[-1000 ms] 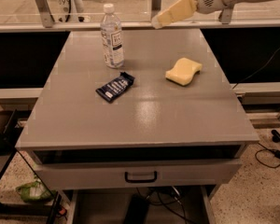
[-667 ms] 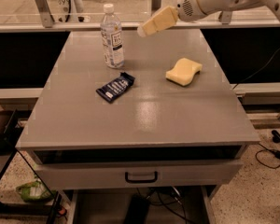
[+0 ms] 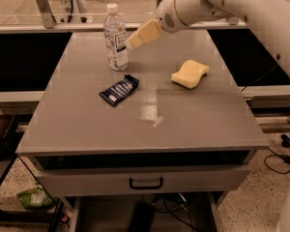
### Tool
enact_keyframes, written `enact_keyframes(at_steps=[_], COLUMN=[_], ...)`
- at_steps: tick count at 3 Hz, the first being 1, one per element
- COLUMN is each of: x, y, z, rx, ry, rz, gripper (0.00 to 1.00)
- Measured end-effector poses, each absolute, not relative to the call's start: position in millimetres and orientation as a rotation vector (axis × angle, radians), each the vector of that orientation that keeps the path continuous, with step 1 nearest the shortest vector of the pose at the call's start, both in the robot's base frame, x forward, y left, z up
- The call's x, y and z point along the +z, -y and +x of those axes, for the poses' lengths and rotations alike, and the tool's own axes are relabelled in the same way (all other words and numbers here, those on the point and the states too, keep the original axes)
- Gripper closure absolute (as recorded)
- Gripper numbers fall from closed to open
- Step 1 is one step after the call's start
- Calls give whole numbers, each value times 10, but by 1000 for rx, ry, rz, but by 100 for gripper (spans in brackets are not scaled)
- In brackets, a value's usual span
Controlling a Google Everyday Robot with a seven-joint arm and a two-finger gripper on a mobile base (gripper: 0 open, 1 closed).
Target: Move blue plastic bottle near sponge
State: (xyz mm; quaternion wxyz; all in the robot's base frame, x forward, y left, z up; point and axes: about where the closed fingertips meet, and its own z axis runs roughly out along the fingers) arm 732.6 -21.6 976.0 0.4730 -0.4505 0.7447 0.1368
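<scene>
Camera view: gripper (image 3: 132, 43) just beside blue plastic bottle (image 3: 115, 41); jaws' spread unclear.

A robot lab: pincer (image 3: 133, 41) hanging over a grey drawer table (image 3: 198, 122), cables (image 3: 282, 161) on speckled floor (image 3: 253, 202).

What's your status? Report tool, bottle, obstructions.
Tool close beside blue plastic bottle, sponge side, above table. Bottle upright at rear, apart from sponge. Dark wrapper in front of bottle, off the line to sponge.
</scene>
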Motion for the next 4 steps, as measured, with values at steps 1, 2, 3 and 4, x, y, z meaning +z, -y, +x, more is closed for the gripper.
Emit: enact_keyframes(at_steps=[1,2,3,4], x=[9700,9665,9633,9603], y=[58,-97,-248,-393], z=[7486,7651,7773,7855], rx=[356,378,401,432], ry=[-1803,-1779,-1761,-1750], rz=[-1136,-1165,-1197,-1223], gripper=[0,0,0,0])
